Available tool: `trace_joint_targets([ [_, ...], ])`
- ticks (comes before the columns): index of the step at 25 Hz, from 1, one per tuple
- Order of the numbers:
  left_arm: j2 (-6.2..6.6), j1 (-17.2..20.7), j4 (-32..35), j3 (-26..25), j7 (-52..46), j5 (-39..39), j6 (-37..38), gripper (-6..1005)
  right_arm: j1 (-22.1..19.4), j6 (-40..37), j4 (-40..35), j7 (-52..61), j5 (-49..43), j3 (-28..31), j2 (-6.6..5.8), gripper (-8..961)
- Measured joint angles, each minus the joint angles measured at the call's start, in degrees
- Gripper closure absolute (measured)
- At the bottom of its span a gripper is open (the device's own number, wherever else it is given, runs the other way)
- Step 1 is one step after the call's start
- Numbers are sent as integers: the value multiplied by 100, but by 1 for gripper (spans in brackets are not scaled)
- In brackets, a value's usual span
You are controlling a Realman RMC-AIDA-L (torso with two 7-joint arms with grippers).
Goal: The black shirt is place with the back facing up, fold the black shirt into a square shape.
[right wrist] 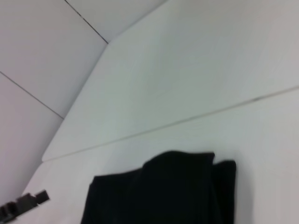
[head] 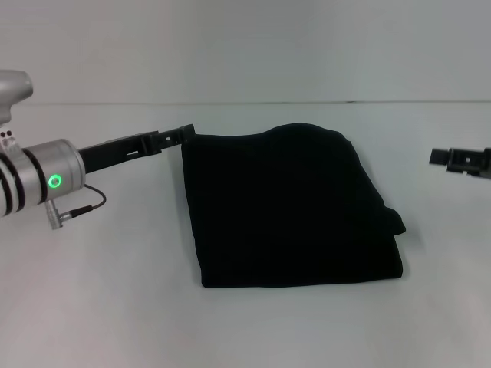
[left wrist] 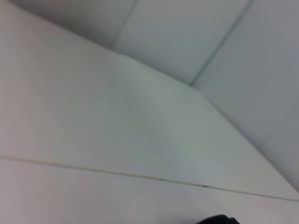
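Observation:
The black shirt (head: 288, 208) lies folded into a rough square on the white table (head: 100, 307), with a small bulge at its right edge. My left gripper (head: 182, 136) reaches in from the left, its tip at the shirt's far left corner; I cannot tell whether it touches the cloth. My right gripper (head: 453, 159) hangs at the right edge of the head view, apart from the shirt. The right wrist view shows the shirt (right wrist: 163, 193) and, farther off, the left gripper (right wrist: 23, 205). The left wrist view shows only a dark sliver (left wrist: 218, 219) at its edge.
White walls (head: 245, 46) stand behind the table. A thin black cable (head: 84, 201) hangs from the left arm near its green light (head: 54, 182).

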Motion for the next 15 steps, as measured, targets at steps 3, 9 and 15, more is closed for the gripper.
trace_joint_targets([
  [3,32,-127,-108,104,-478,83,-318,136,151,-75,-12,272,-24,-16,-113,471],
  [9,28,-292,-215,690,-1046,112,-883,144,331,-110,-46,398,-42,-72,-111,207],
  [15,29,-616,-669,1088,-1196,116,-1593,152,383,-88,-48,372,-48,-90,-80,69],
])
